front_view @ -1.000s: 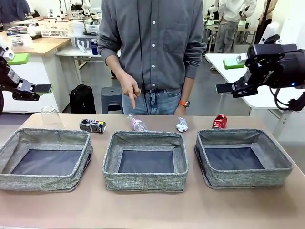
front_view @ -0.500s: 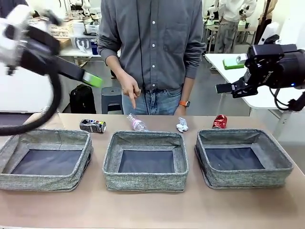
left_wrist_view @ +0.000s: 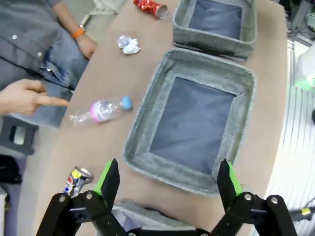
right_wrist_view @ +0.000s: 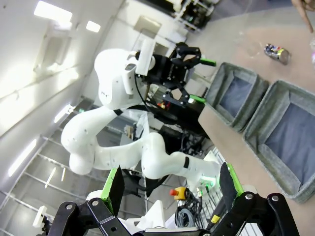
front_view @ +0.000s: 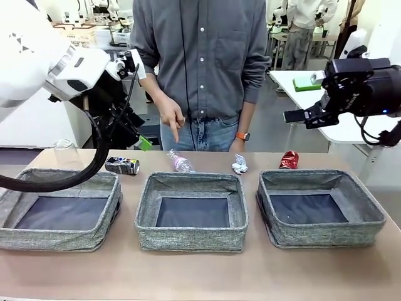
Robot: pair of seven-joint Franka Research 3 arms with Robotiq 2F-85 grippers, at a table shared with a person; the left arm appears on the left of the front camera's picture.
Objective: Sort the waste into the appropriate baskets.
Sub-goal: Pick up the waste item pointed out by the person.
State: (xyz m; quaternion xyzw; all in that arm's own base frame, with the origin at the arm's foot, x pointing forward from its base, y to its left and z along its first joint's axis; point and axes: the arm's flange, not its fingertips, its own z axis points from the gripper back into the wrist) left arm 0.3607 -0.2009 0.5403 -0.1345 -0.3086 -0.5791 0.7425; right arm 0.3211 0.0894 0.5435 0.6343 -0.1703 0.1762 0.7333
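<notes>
Front view first: the left gripper (front_view: 141,139) hangs over the far edge of the table (front_view: 200,276), jaws apart and nothing in them. The dark printed can (front_view: 121,165) is just below it and the clear plastic bottle with pink label (front_view: 180,162) is a little off toward the middle, where the person's hand (front_view: 170,119) points down at it. The right gripper (front_view: 302,99) is up high, spread wide and empty too, with the crushed red can (front_view: 289,160) below it and the crumpled white paper wad (front_view: 239,165) further inboard. The clear plastic cup (front_view: 64,153) sits well out on the left gripper's outer side. Nothing's in the left basket (front_view: 62,177), middle basket (front_view: 191,180) or right basket (front_view: 313,175) yet. Left wrist view: the pads (left_wrist_view: 109,172) stand wide apart with the middle basket below and between them. The bottle lies on its side ahead, out beyond one pad, near the pointing finger. My guess is it's empty, so feather-light, slick and squashy. I'd close gently across the labelled belly, not the tapered neck or cap, or it'll squirt out. Right wrist view: fingers (right_wrist_view: 115,184) apart, holding nothing, looking across at the other arm (right_wrist_view: 123,83), with two baskets and the printed can far ahead.
</notes>
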